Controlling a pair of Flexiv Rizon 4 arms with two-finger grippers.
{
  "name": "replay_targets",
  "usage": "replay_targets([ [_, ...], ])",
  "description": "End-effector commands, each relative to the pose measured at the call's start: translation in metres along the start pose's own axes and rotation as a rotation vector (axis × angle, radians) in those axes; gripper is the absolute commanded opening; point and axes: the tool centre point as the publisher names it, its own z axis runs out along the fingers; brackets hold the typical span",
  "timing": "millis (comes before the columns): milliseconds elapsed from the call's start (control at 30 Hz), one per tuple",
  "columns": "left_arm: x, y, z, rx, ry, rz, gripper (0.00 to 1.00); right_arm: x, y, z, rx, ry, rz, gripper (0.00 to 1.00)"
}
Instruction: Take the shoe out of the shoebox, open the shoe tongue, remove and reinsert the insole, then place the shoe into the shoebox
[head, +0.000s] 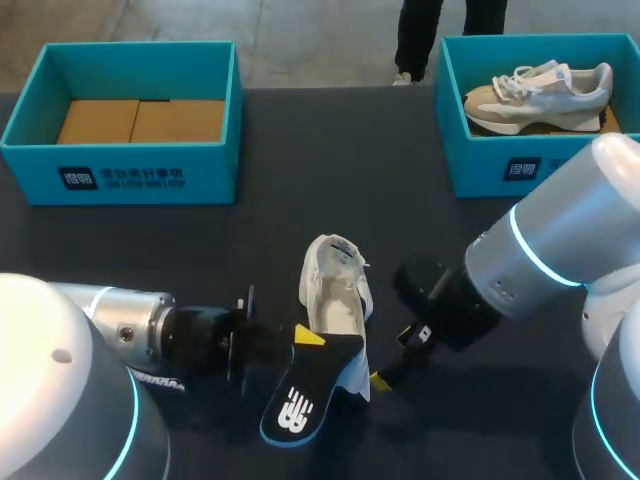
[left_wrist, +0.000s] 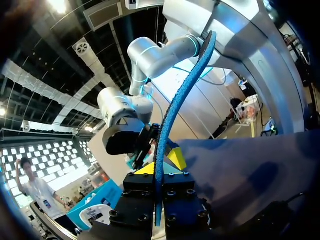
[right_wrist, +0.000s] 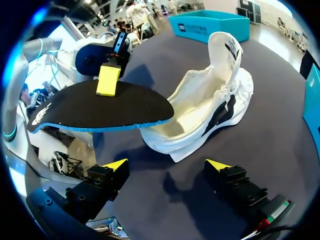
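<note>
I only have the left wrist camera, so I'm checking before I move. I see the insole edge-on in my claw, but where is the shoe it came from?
Observer: The white shoe sits on the table between the two arms, just beyond the insole.
Operator: Is the other arm holding it?
Observer: No. The right claw is open, just short of the shoe, with only table between its fingers.
Operator: Which box is free?
Observer: The far-right box already holds a second shoe.
</note>
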Motion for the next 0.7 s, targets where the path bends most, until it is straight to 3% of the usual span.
replay_targets([
  [33, -0.002, 0.008, 0.005, 0.015, 0.006, -0.002, 0.00, 0.001, -0.001, 0.008, -0.011, -0.002, 0.001, 1.00],
  [700, -0.007, 0.030, 0.004, 0.028, 0.023, -0.005, 0.00, 0.001, -0.001, 0.008, -0.011, -0.002, 0.001, 1.00],
])
